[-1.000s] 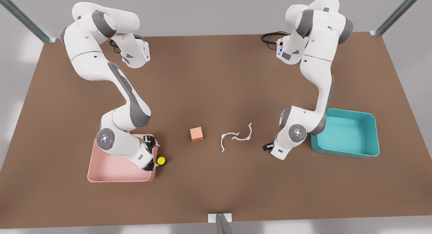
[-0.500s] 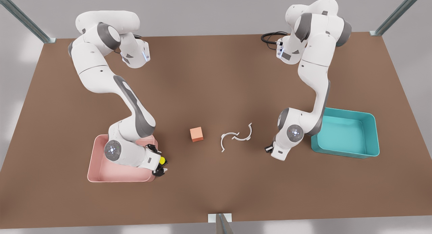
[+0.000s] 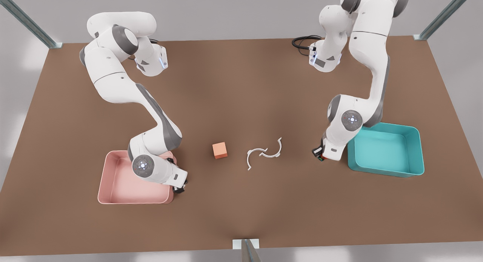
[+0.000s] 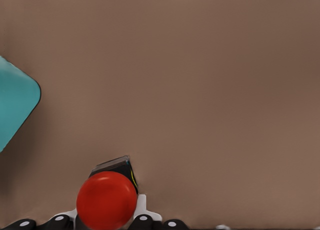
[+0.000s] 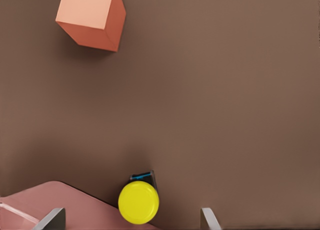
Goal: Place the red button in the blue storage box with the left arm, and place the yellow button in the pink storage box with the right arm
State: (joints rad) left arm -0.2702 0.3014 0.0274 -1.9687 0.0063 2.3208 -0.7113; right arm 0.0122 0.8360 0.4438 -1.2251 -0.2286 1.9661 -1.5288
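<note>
Red button sits in my left claw, apparently gripped; a loose hold drops it short of the blue box. Right claw spread wide around the yellow button; closing could pinch the pink box wall.

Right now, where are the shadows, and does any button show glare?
Front view: even light, soft darker band down the table. Right wrist view: salmon-orange cube casts a soft shadow; yellow button without glare. Left wrist view: red button matte too.

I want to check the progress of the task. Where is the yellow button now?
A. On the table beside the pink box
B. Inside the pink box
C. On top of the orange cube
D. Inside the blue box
A: the yellow button sits on the brown table, just outside the pink box wall.
</note>
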